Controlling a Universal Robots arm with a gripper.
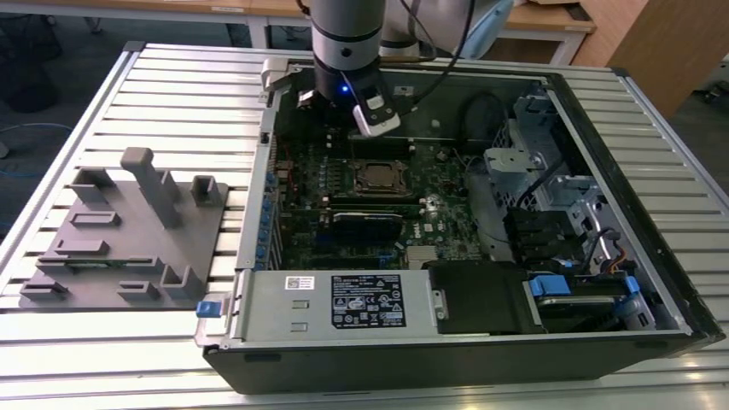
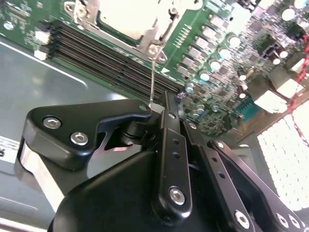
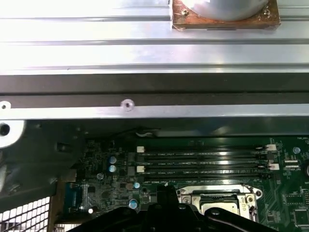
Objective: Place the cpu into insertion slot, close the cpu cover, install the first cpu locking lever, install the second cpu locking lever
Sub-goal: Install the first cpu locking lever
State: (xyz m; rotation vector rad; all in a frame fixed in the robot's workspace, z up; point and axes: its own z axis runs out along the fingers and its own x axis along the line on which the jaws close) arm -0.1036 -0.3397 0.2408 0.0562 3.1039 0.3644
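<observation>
The insertion slot (image 1: 376,177) sits mid-motherboard inside the open computer case. In the second wrist view the cpu (image 2: 123,17) lies in it, pale top showing through the window of the silvery cpu cover (image 2: 155,35), which lies flat over it. A thin wire locking lever (image 2: 152,77) rises from the socket's corner up to my gripper (image 2: 153,110), whose black fingers (image 2: 96,125) are closed together around the lever's end. The gripper (image 1: 374,120) hangs just beyond the socket's far side. The first wrist view shows the socket (image 3: 219,200) beside the gripper's tip (image 3: 166,191).
Black memory slots (image 2: 96,53) run next to the socket. The case's metal wall (image 3: 145,92) stands close behind the gripper, with the robot arm's round base on a copper-coloured plate beyond it. A grey fixture block (image 1: 125,231) sits on the exterior view's left. Power supply (image 1: 341,301) and drive cage (image 1: 547,171) crowd the case.
</observation>
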